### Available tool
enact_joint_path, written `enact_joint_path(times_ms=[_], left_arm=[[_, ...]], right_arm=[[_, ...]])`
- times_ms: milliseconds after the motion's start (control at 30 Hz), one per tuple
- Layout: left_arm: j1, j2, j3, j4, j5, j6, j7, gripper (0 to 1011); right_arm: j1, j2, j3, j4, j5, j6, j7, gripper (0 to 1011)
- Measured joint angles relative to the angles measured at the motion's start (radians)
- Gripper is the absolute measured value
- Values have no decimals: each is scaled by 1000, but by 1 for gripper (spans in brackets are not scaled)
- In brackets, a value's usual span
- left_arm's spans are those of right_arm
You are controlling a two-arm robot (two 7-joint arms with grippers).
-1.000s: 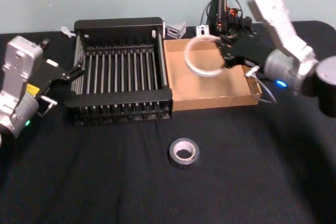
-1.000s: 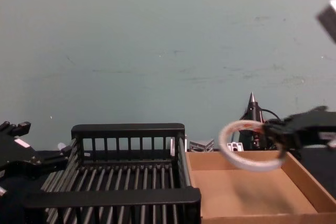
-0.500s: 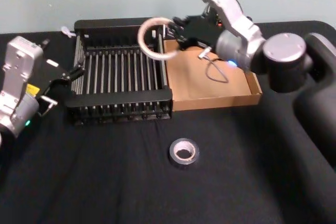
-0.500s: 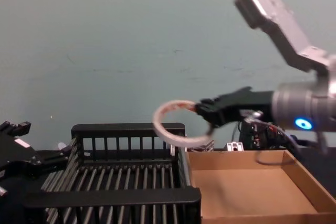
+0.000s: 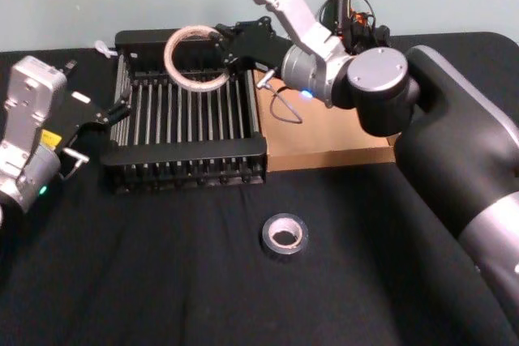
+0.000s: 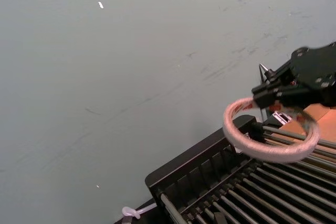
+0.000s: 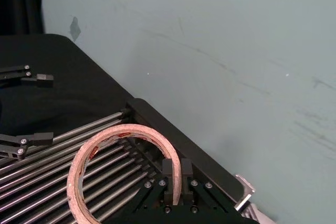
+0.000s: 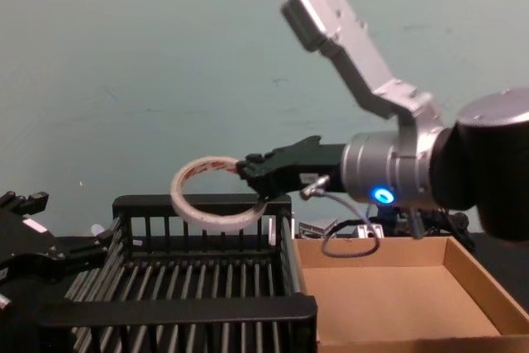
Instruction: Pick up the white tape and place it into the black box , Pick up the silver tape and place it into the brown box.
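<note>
Gripping the rim of the flat whitish tape ring (image 5: pixel 197 58), the right hand (image 5: pixel 229 49) is held above the far part of the black slatted plastic crate (image 5: pixel 188 159). The left hand (image 5: pixel 101 123), apparently open, is parked beside the crate. The chunky grey-silver tape roll (image 5: pixel 284 236) lies on the black bench (image 5: pixel 162 281), near the shallow brown cardboard tray (image 5: pixel 324 131).

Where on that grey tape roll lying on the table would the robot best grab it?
Probably from straight above. The silver tape lies flat on the black table, hole up, with free cloth on every side. One of the jaws could drop into the hole and the other outside, pinching the wall; or both could span the roll's outer sides.
</note>
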Motion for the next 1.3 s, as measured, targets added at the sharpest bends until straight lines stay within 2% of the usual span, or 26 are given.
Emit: enact_joint_path(times_ms=[233,400,933,1033,1300], left_arm=[[0,0,0,0,0,0,0,1001],[0,0,0,0,0,0,0,1001],[0,0,0,0,0,0,0,1002],[0,0,0,0,0,0,0,1001],[0,0,0,0,0,0,0,1001]], right_arm=[[24,-40,-13,110,-23,-43,-9,97],[31,-55,-17,158,-36,-58,-11,96],[31,-62,-17,176,-48,-64,-10,96],[31,-62,-17,176,-48,-64,-10,135],[31,-61,-17,174,-46,-64,-10,370]])
